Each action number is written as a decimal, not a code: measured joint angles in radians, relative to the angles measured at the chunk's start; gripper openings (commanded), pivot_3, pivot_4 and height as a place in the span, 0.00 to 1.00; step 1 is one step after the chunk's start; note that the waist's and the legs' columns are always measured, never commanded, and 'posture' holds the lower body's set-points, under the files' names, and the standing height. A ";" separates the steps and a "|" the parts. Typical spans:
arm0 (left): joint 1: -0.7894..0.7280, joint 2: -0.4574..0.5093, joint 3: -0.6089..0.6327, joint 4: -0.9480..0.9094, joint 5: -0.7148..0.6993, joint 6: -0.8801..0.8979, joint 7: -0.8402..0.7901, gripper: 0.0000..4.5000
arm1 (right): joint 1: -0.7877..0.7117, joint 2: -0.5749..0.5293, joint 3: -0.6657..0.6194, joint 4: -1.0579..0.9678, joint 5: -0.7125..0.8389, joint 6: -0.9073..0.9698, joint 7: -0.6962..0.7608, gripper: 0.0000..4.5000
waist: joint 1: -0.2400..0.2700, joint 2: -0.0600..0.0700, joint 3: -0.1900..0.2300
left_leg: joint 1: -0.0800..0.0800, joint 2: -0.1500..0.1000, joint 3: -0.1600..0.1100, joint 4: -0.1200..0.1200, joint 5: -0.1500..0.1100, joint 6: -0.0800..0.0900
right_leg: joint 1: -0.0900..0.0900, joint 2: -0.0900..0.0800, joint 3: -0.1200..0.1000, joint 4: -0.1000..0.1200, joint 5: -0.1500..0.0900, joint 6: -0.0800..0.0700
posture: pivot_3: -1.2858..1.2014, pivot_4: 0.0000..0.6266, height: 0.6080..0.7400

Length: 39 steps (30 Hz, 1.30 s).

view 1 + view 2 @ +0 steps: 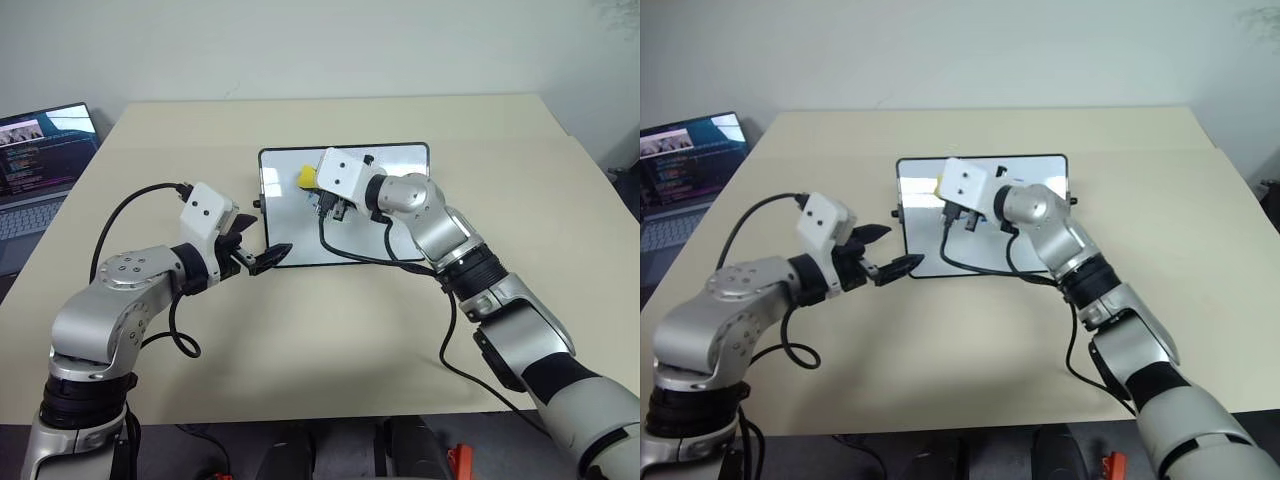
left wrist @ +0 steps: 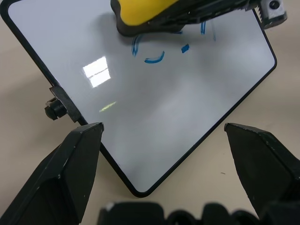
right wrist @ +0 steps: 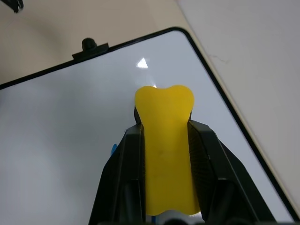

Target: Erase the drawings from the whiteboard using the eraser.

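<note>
Two black fingers of the right gripper [image 3: 164, 154] pinch the eraser [image 3: 165, 140] over the whiteboard [image 2: 154, 117] beside the drawings [image 2: 154, 58], while the left gripper [image 2: 164, 140] stands spread at the board's near corner.

1. I saw the whiteboard [image 1: 1040, 175] lying flat on the beige table [image 1: 970, 340]; a laptop [image 1: 685, 165] sat at the table's far left edge.
2. My right gripper [image 1: 945, 212] hung over the board's left part; a sliver of the yellow eraser [image 1: 939, 187] showed beside its white wrist block.
3. My left gripper [image 1: 885, 250] stood with fingers apart at the board's near left corner.
</note>
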 measured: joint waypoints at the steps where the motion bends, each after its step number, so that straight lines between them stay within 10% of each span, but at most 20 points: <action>1: 0.000 0.000 0.000 0.000 0.000 0.000 0.000 1.00 | -0.007 0.008 0.000 0.031 -0.003 -0.011 -0.004 0.21 | 0.000 0.000 0.000 | 0.000 0.000 0.000 0.000 0.000 0.000 | 0.000 0.000 0.000 0.000 0.000 0.000 | 0.52 0.24 1.00; 30: 0.011 0.000 0.000 -0.006 -0.001 0.000 0.000 1.00 | -0.119 0.046 -0.029 0.341 -0.061 -0.206 -0.130 0.21 | 0.001 0.000 0.000 | 0.002 0.000 -0.003 0.000 0.007 -0.003 | 0.001 0.002 -0.001 0.003 0.006 -0.004 | 0.52 0.24 1.00; 39: 0.011 0.002 0.000 -0.008 -0.001 0.000 0.000 1.00 | 0.077 0.033 0.045 0.127 -0.084 -0.197 0.078 0.21 | 0.000 -0.001 -0.004 | 0.003 0.000 -0.002 -0.001 0.007 -0.003 | 0.001 0.002 0.000 0.002 0.006 -0.004 | 0.52 0.24 1.00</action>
